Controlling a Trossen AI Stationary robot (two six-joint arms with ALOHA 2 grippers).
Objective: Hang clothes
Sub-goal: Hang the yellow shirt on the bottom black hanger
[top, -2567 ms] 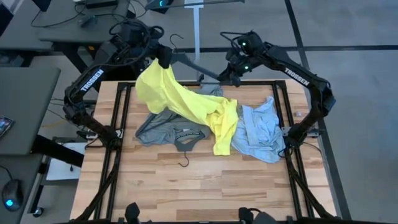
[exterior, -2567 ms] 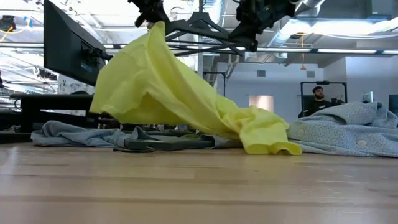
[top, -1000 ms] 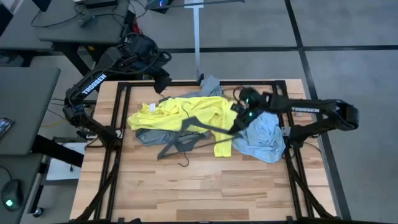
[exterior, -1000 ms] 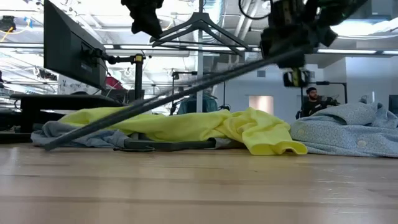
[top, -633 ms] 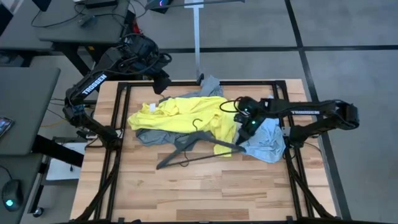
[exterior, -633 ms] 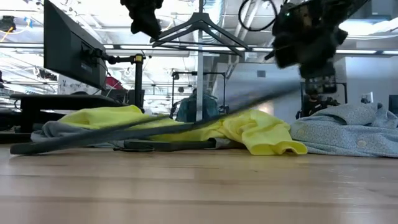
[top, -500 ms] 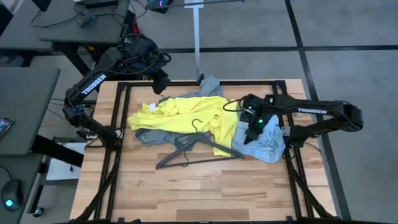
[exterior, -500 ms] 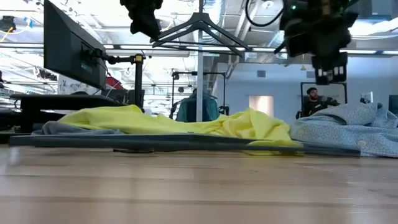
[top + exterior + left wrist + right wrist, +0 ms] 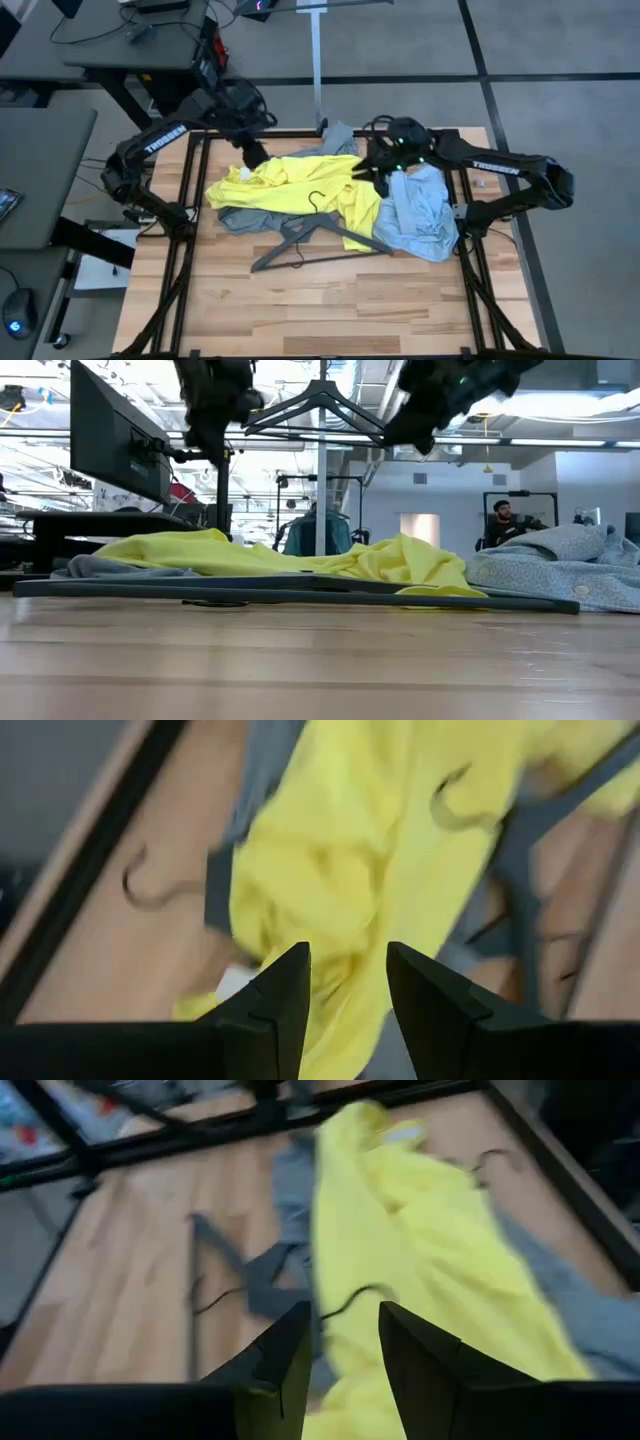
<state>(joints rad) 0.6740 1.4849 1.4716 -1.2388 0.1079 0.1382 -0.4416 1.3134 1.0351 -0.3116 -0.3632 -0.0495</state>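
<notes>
Neon-yellow cotton, the crumpled yellow T-shirt (image 9: 300, 182), lies spread across the far middle of my wooden table (image 9: 320, 300), draped over the grey T-shirt (image 9: 240, 218) whose edge pokes out on its left side. The pale light-blue collared shirt (image 9: 415, 215) sits bunched just to its right, touching it. A thin black triangular hanger (image 9: 315, 240) lies flat at the near edge of the yellow fabric, its hook resting on the cloth.

My left gripper (image 9: 250, 155) hangs above the yellow shirt's far left corner; through its wrist camera I see the two dark fingers (image 9: 285, 1000) parted with a narrow gap, nothing between them, and yellow fabric (image 9: 340, 870) right beneath.

My right gripper (image 9: 372, 165) hovers over the spot where the yellow shirt meets the blue one. Its fingers (image 9: 285, 1355) also stand slightly apart and empty, with the yellow shirt (image 9: 420, 1270) and the hanger (image 9: 250, 1280) spread below them.
</notes>
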